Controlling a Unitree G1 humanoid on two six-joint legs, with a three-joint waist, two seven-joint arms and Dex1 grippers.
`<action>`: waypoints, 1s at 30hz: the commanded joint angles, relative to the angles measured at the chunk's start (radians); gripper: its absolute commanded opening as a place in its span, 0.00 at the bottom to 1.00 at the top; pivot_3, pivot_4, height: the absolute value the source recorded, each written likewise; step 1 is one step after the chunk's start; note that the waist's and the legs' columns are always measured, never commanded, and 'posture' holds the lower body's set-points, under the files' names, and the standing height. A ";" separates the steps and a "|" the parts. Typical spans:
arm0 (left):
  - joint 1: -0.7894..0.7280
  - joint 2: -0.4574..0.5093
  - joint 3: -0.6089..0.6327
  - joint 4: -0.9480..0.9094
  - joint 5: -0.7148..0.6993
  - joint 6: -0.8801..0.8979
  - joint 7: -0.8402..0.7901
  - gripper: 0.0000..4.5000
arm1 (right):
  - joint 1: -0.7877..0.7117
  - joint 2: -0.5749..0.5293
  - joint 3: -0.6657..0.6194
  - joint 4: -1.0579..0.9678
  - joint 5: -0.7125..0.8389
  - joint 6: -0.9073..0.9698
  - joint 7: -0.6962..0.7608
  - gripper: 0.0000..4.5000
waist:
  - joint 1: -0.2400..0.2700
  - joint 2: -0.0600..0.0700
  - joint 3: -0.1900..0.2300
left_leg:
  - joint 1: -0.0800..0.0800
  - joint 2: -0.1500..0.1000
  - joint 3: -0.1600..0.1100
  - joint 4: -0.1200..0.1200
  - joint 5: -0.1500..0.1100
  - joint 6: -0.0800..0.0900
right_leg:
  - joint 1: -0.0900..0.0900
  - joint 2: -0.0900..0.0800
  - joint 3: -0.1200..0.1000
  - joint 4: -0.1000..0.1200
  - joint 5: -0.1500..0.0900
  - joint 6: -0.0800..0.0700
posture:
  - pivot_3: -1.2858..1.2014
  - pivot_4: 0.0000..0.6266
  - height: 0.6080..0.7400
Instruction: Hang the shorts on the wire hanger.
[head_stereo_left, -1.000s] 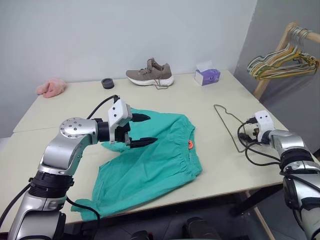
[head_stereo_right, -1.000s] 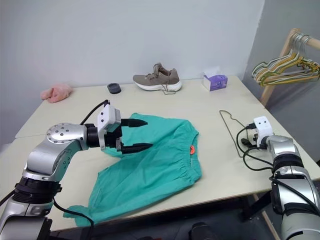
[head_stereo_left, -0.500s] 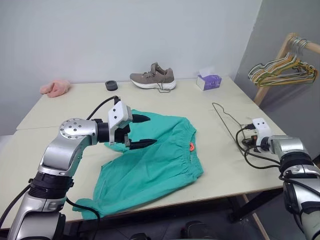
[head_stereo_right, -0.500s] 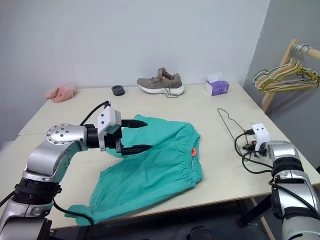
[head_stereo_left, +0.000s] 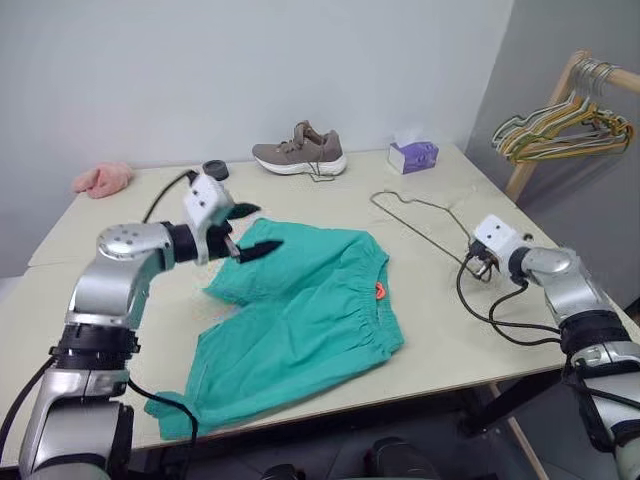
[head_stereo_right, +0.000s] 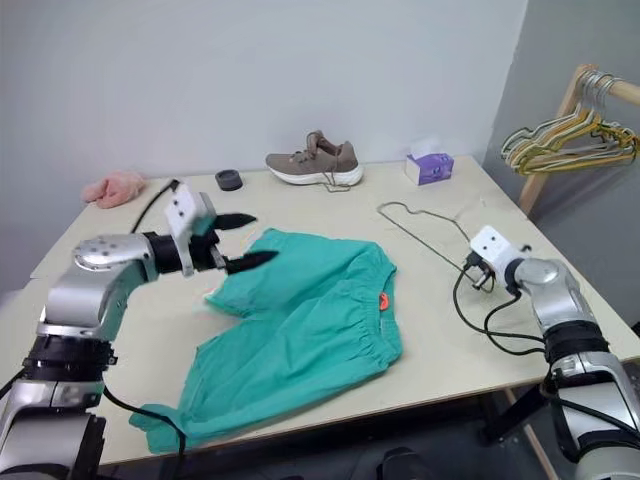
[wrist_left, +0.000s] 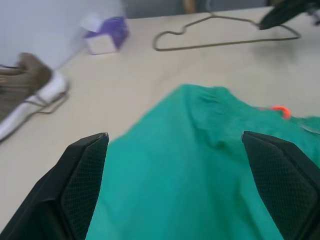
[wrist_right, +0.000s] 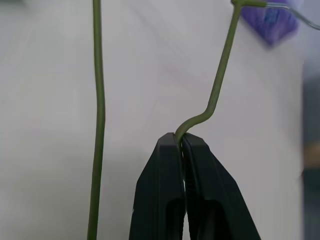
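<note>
The teal-green shorts (head_stereo_left: 300, 310) lie spread flat on the middle of the table, with the orange-red tag (head_stereo_left: 380, 290) by the waistband. My left gripper (head_stereo_left: 255, 228) hovers open over the shorts' far left corner with nothing between its fingers, as the left wrist view (wrist_left: 173, 136) also shows. The wire hanger (head_stereo_left: 420, 205) is raised at one end, its hook pointing away from the shorts. My right gripper (wrist_right: 181, 137) is shut on a bend of the hanger's wire (wrist_right: 217, 85), to the right of the shorts (head_stereo_right: 300, 320).
A brown shoe (head_stereo_left: 300, 150), a black ring (head_stereo_left: 214, 168), a pink fluffy thing (head_stereo_left: 100, 178) and a purple tissue box (head_stereo_left: 413, 155) stand along the table's far side. A wooden rack with a bunch of coloured hangers (head_stereo_left: 565, 125) is beyond the right edge.
My right gripper has shut on the wire hanger, lifted it and swung it leftward. My left gripper, still open, has moved from over the shorts' middle toward their far left corner.
</note>
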 joint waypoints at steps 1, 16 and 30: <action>-0.044 0.021 0.041 0.061 -0.043 0.075 -0.037 1.00 | 0.014 -0.049 0.068 -0.165 -0.079 -0.220 0.037 0.01 | 0.000 0.000 0.000 | 0.000 0.000 -0.001 0.000 0.000 0.000 | 0.000 0.000 -0.001 0.000 0.000 0.000 | 0.45 0.00 1.00; 0.156 0.125 -0.049 -0.189 -0.180 0.341 -0.349 1.00 | -0.065 0.012 0.151 -0.365 -0.234 -0.532 -0.023 0.01 | 0.004 0.000 0.001 | 0.000 0.000 -0.001 0.000 0.000 0.000 | 0.000 -0.001 0.000 0.001 -0.001 -0.001 | 0.45 0.00 1.00; 0.228 0.107 -0.065 -0.275 -0.206 0.389 -0.338 0.67 | -0.060 0.037 0.133 -0.390 -0.213 -0.526 -0.019 0.00 | 0.004 0.000 0.001 | 0.000 0.000 -0.002 0.000 0.000 0.000 | 0.000 0.000 -0.001 0.001 -0.001 -0.002 | 0.45 0.00 1.00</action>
